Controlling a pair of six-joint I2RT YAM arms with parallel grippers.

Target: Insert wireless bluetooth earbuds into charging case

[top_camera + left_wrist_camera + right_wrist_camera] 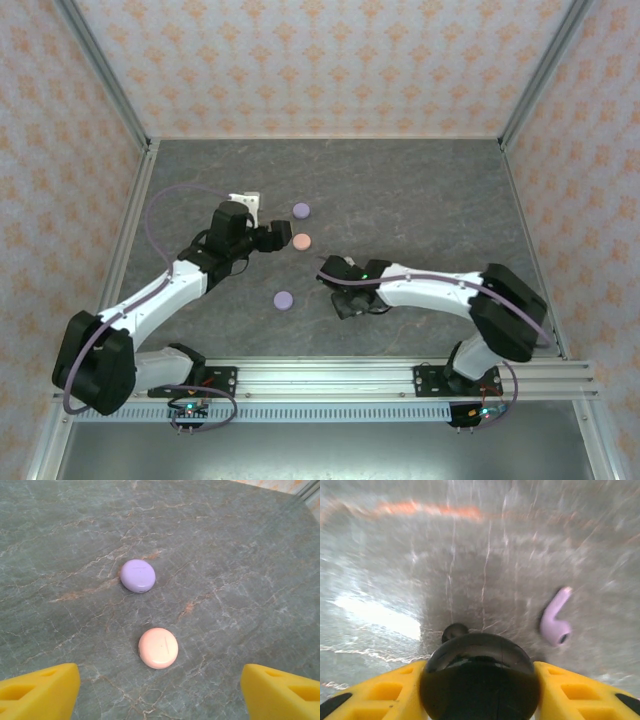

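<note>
1. Left claw [159, 682]: released. Its yellow fingers [40, 692] stand wide apart at the lower corners of the wrist view. It holds nothing and touches nothing, and grey marbled table [240, 555] lies between them.
2. Pink case [158, 647]: a round disc with its lid down, flat on the table, just ahead of the left claw and centred on its gap.
3. Lavender case [137, 575]: a round disc with its lid down, beyond the pink case and apart from it.
4. Second lavender case [284, 299]: lies nearer the arm bases, between the two arms, clear of both claws.
5. Right claw [480, 677]: clenched, with a yellow finger [395, 687] against each flank of the black case.
6. Black case [480, 692]: glossy and domed, gripped by the right claw. I cannot tell whether it rests on the table or is lifted.
7. Lavender earbud [555, 620]: stemmed, lying loose on the table beyond and to the right of the black case, apart from the claw and outside any case.
8. Small dark knob [455, 630]: just beyond the black case, too blurred to identify.
</note>
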